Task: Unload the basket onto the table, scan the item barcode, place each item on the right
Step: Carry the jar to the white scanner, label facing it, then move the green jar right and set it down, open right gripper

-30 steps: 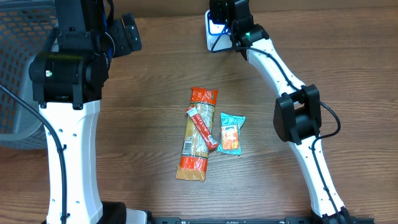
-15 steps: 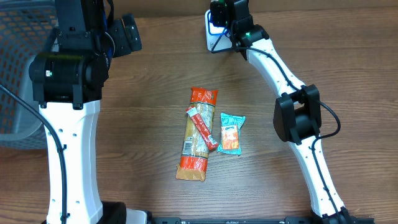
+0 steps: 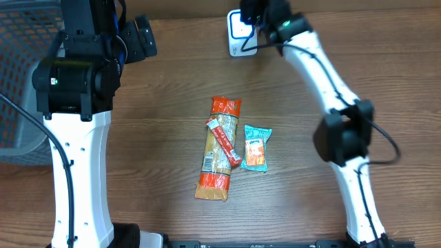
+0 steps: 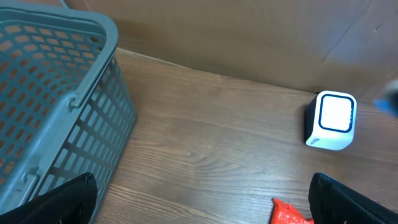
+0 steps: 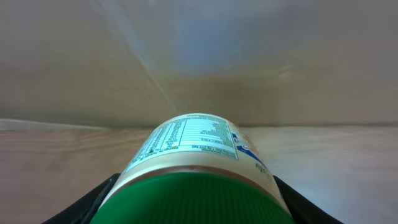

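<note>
The item is a cream-labelled container with a green ribbed lid (image 5: 193,155). It fills the lower half of the right wrist view, lying lid-first between the black fingers (image 5: 99,199) of my right gripper (image 5: 196,208), which is shut on it. From overhead, that gripper (image 3: 260,12) hangs at the table's far edge, just above the white scanner (image 3: 240,33). The scanner's lit face (image 4: 336,115) also shows in the left wrist view. My left gripper (image 4: 205,208) is open over bare wood, with nothing between its fingers.
A grey-blue plastic basket (image 3: 24,76) stands at the far left, its wall (image 4: 93,124) close to the left gripper. A long orange packet (image 3: 217,155), a red stick pack (image 3: 224,142) and a teal packet (image 3: 255,147) lie mid-table. A cardboard wall runs behind.
The right arm has swung: its elbow has shifted right, and the gripper with the container has moved up and to the right, uncovering more of the scanner. The left arm is still.
</note>
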Available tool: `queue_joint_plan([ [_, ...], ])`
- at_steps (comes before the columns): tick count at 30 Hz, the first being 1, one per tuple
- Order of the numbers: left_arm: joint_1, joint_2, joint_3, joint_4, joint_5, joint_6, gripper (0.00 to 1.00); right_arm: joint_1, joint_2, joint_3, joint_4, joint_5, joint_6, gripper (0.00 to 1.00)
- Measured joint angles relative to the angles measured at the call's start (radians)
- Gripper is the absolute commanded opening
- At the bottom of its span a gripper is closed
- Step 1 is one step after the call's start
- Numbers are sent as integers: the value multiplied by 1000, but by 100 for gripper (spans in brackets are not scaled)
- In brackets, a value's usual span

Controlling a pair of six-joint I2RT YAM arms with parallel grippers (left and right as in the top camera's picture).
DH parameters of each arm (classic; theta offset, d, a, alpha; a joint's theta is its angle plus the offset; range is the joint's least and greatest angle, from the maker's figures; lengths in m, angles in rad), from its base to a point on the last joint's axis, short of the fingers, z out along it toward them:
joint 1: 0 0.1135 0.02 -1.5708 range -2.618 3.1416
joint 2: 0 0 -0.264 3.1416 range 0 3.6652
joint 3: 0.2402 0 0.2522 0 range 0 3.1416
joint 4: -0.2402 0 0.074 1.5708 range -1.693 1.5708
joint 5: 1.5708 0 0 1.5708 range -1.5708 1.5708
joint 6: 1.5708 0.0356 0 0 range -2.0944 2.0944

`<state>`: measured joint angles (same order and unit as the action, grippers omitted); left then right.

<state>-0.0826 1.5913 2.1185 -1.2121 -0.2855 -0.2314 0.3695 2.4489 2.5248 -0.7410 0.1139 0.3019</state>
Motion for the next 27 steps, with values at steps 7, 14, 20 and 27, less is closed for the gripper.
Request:
queue_joint_plan([
  [7,0,0,0,0,1,0,100,-133,-279,46,-495,2,65,4],
  [14,0,0,0,0,0,0,100,-290,-280,-22,-830,9,87,4],
  [20,0,0,0,0,0,0,100,-381,-255,-261,-884,6,88,4],
  [27,0,0,0,0,0,0,100,-445,-251,-552,-750,7,66,4],
])
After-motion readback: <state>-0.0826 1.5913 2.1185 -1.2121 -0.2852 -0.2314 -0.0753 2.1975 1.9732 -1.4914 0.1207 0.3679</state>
